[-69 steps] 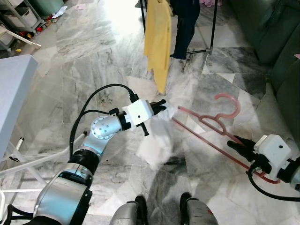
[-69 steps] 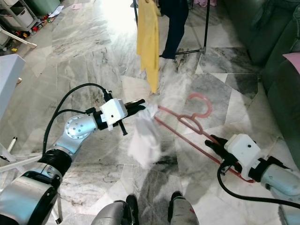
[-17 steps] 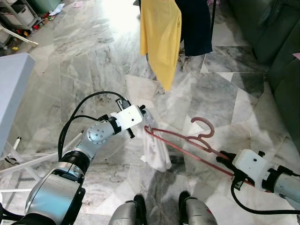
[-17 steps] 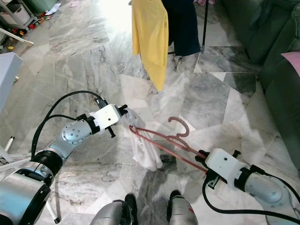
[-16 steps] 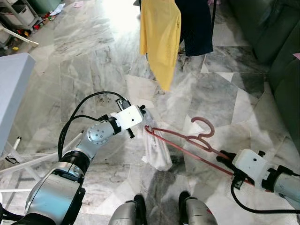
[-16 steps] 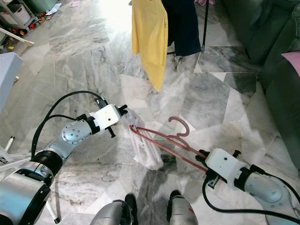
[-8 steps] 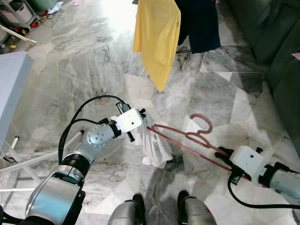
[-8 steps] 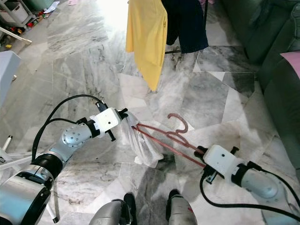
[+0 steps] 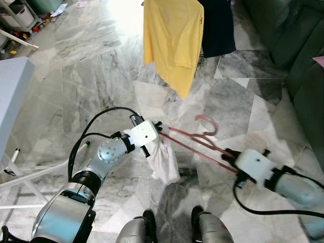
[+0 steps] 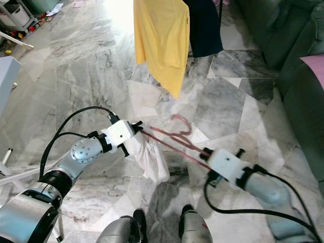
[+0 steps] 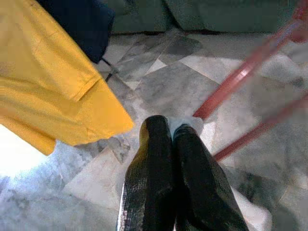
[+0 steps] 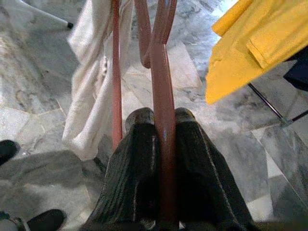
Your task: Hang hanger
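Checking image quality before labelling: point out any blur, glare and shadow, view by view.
Left eye view: sunlight glare washes out the floor at the top; right gripper and red hanger are motion-smeared. Right eye view: a dark shadow lies beneath the white garment. Left wrist view: hanger bars blurred, left gripper sharp. Right wrist view: fairly sharp.

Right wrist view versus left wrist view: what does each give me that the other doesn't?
Right wrist alone: the right end effector shut on the hanger bar, plus most of the white garment draped from it.

Left wrist alone: the left end effector pinching the garment's edge by the hanger's far end, and the sofa behind.

Both: the red hanger, the yellow shirt, the navy garment and the marble floor.
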`<state>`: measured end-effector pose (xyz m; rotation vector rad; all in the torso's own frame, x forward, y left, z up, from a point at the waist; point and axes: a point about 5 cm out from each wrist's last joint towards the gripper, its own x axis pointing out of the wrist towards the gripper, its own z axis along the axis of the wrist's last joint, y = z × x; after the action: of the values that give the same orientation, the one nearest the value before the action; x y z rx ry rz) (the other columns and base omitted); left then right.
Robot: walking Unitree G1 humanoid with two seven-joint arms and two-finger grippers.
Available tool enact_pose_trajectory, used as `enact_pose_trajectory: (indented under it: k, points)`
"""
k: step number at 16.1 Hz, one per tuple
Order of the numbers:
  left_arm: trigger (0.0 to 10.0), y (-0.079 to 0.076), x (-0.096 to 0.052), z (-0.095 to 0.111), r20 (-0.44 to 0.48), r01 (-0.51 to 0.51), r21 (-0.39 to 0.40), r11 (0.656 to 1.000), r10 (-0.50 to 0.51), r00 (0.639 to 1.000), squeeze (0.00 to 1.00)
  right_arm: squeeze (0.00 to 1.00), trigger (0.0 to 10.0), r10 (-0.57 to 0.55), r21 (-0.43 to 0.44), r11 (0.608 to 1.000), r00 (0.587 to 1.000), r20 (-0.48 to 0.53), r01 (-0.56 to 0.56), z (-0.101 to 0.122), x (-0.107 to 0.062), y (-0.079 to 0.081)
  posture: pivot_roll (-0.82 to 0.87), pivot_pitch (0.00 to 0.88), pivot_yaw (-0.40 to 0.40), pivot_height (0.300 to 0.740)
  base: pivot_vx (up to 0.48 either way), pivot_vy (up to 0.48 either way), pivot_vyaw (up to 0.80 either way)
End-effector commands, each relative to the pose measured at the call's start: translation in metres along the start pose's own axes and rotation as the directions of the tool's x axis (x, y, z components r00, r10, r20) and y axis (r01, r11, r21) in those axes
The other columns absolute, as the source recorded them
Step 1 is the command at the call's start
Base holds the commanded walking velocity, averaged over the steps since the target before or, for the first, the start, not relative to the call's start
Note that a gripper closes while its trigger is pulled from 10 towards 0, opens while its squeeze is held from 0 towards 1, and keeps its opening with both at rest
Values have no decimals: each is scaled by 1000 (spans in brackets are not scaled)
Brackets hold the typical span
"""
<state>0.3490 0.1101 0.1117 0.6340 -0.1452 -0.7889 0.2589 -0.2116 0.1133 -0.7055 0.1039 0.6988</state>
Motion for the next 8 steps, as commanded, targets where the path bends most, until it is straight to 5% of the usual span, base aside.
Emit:
enact_pose_trajectory:
  k: [1, 8]
  points:
    - [10000, -4, -6, -10, -37, -24, -27, 999, 23, 999, 0, 0, 10000, 16, -9, 1000, 999, 32, -16, 4, 4, 5, -229, 230, 54, 740, 0, 0, 0]
    - [10000, -2, -12, -14, -34, -237, -101, 966, 235, 971, 0, 0, 10000, 74, -41, 997, 996, 53, -72, 9, 20, -2, -185, 186, -110, 740, 0, 0, 0]
